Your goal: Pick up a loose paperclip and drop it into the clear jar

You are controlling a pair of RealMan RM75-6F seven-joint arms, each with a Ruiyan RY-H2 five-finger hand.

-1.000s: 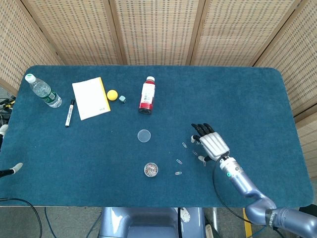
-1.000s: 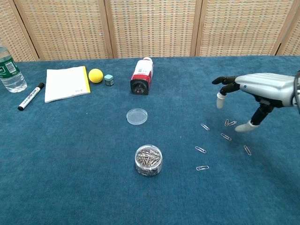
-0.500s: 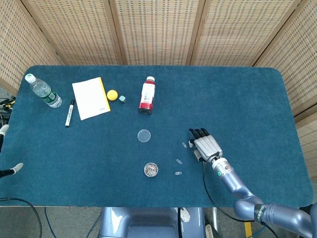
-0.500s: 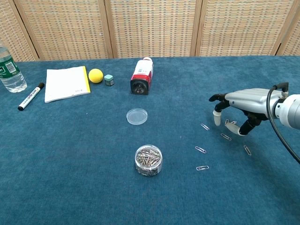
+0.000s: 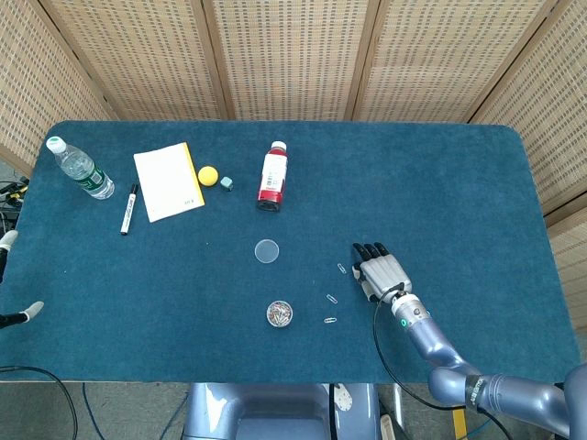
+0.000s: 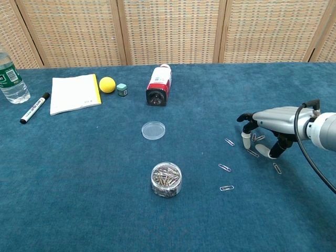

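The clear jar [image 5: 280, 313] [image 6: 166, 179], holding several paperclips, stands uncapped near the table's front. Its round lid [image 6: 153, 130] lies flat behind it. Loose paperclips lie to the right of the jar: one [image 6: 229, 142], another [image 6: 224, 168], a third [image 6: 227, 188]. My right hand [image 5: 381, 273] [image 6: 269, 124] hangs palm down, low over more clips. Its fingertips [image 6: 245, 140] reach down to the cloth, spread apart, with a paperclip [image 6: 253, 153] lying between them. It holds nothing that I can see. Only two spread fingertips [image 5: 27, 311] of my left hand show at the left edge.
A red bottle [image 5: 272, 176] lies on its side at the back centre. A notepad [image 5: 168, 181], a marker [image 5: 129, 209], a yellow ball [image 5: 208, 174], a small teal cube [image 5: 226, 183] and a water bottle [image 5: 81, 170] sit at the back left.
My right hand has come down from above the clips and drawn slightly nearer, so its fingertips now reach the cloth among them. The left hand has not moved.
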